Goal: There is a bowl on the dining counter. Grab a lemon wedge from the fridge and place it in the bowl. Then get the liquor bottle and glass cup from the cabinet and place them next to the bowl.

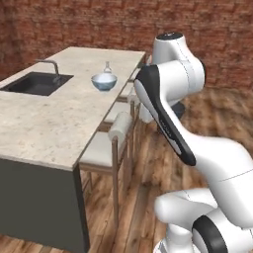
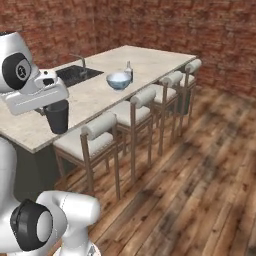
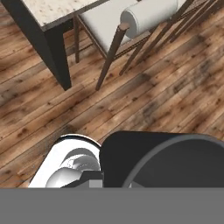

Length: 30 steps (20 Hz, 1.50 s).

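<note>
- The worktop (image 2: 150,60), a pale stone island, runs from the left edge to the upper middle of the right base view, with a dark sink (image 1: 34,83) at the upper left of the left base view.
- Four stools (image 2: 95,137) with padded roll backs line the worktop's near side, middle of the right base view; wooden floor fills the lower right.
- The gripper (image 2: 56,114) sits at the left of the right base view. Its jaws are clamped on the glass cup (image 2: 57,117), a dark tumbler held upright and hanging just off the worktop's near corner; in the hand view the cup's dark wall fills the lower right.
- The bowl (image 2: 119,80), pale blue, stands on the worktop in the upper middle of the right base view, well apart from the held cup.
- The liquor bottle (image 2: 129,70), small and clear, already stands just beside the bowl, on its far side.
- Whether a lemon wedge lies in the bowl is too small to tell.
- Judgement: the step in hand is the last one, carrying the glass cup to the bowl.
- Next move, as I read it: bring the cup over the worktop toward the bowl, clear of the stool backs, and set it upright on bare stone beside the bowl without knocking the bottle, then part the jaws.
</note>
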### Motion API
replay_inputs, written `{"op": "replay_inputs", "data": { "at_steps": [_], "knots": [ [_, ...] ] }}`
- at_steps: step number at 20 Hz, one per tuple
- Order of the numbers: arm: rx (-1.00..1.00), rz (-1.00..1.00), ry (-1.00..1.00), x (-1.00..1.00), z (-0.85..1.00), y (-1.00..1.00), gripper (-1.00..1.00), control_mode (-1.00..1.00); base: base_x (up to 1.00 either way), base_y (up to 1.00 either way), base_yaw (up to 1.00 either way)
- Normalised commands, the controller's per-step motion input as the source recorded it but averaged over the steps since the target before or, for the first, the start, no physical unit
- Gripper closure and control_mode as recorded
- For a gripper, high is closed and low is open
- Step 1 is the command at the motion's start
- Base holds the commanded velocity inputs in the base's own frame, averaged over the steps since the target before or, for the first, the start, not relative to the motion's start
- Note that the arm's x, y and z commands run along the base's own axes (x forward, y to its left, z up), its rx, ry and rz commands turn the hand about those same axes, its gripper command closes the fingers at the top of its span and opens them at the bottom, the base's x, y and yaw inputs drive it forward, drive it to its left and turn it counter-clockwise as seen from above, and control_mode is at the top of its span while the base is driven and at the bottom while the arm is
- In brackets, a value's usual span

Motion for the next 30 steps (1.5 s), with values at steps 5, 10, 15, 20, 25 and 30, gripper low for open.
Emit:
{"op": "replay_inputs", "data": {
  "at_steps": [5,10,15,20,25,30],
  "knots": [
    [0.00,0.00,0.00,0.00,0.00,0.00,1.00,1.00,0.22,-0.80,0.52],
    [0.00,0.00,0.00,0.00,0.00,0.00,1.00,1.00,0.26,-0.92,0.46],
    [0.00,0.00,0.00,0.00,0.00,0.00,1.00,1.00,0.40,-0.95,0.42],
    [0.00,0.00,0.00,0.00,0.00,0.00,1.00,1.00,0.59,-0.87,0.42],
    [0.00,0.00,0.00,0.00,0.00,0.00,1.00,1.00,0.51,-0.94,0.40],
    [0.00,0.00,0.00,0.00,0.00,0.00,1.00,1.00,0.33,-1.00,0.33]
  ]
}}
